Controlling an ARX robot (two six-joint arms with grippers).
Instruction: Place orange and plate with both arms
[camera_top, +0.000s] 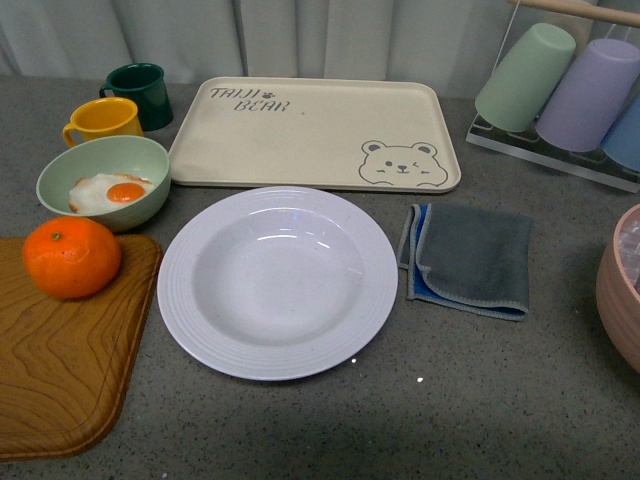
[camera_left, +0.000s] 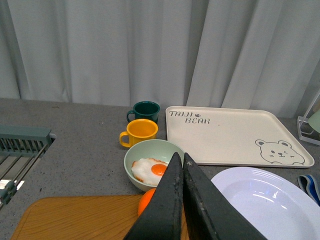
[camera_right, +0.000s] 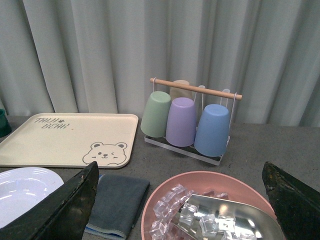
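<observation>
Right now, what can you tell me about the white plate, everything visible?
The plate is large, round and shallow, glossy white like glazed ceramic, with a wide rim of fine concentric ridges. It lies upright and empty on the grey speckled counter, between the wooden board and the folded grey cloth. Its far edge reaches the bear tray; whether they touch is unclear.

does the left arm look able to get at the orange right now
Probably yes: the orange sits uncovered on the wooden board, with only the green bowl close behind it. In the left wrist view the left pincer points toward it with nothing between, but it is shut and would need opening first.
</observation>
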